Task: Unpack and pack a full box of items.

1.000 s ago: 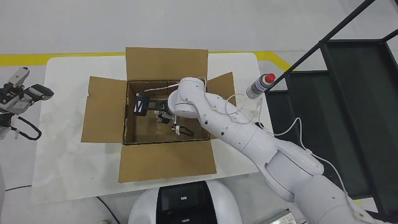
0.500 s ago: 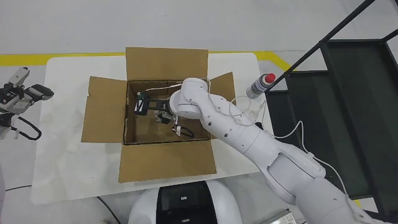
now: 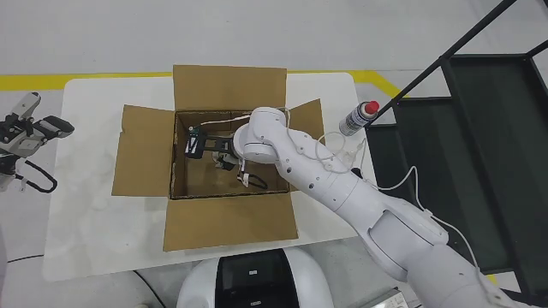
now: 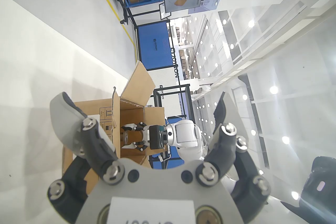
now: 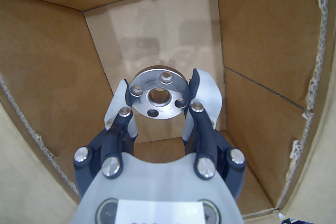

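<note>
Steel flange (image 5: 172, 91) sits clamped in the right pincer (image 5: 160, 82) inside the cardboard box (image 5: 52, 57).

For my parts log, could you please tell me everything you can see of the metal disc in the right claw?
The metal disc is a round, silvery flange with a dull machined sheen, a large central bore and four smaller holes spaced around it. Its flat face looks toward the wrist camera. The right claw is shut on it, fingers against opposite sides of its rim, inside the cardboard box. Whether it touches the box cannot be told.
</note>
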{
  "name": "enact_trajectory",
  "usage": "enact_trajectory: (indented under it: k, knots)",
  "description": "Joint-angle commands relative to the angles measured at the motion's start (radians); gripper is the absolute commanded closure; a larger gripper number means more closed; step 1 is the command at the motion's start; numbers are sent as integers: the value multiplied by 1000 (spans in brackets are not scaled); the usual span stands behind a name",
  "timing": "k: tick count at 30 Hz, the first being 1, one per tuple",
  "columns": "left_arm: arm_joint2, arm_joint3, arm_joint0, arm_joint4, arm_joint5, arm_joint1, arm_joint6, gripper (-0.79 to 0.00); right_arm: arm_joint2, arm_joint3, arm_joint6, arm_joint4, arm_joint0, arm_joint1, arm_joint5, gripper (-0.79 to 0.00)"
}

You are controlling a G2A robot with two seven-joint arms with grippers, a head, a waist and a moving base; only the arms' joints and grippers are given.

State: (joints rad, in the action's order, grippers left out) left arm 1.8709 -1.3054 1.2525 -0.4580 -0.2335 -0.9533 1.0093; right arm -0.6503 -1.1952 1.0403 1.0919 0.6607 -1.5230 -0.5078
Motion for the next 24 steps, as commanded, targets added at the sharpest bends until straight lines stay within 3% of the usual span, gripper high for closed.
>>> enact_trajectory:
  k: [1, 6, 10, 16, 24]
  knots:
    - [0, 0, 0, 0, 0, 0, 0, -785, 0, -1, -12, 1, 6, 1, -1, 0]
    - [0, 0, 0, 0, 0, 0, 0, -785, -32, -85, 132, -97, 13, 14, -61, 0]
    - [0, 0, 0, 0, 0, 0, 0, -785, -79, -289, 285, -136, 76, 50, 13, 0]
    - [0, 0, 0, 0, 0, 0, 0, -785, -265, -562, 398, -224, 219, 156, 126, 0]
    - [0, 0, 0, 0, 0, 0, 0, -785, -588, -855, 368, -276, 530, 307, 96, 0]
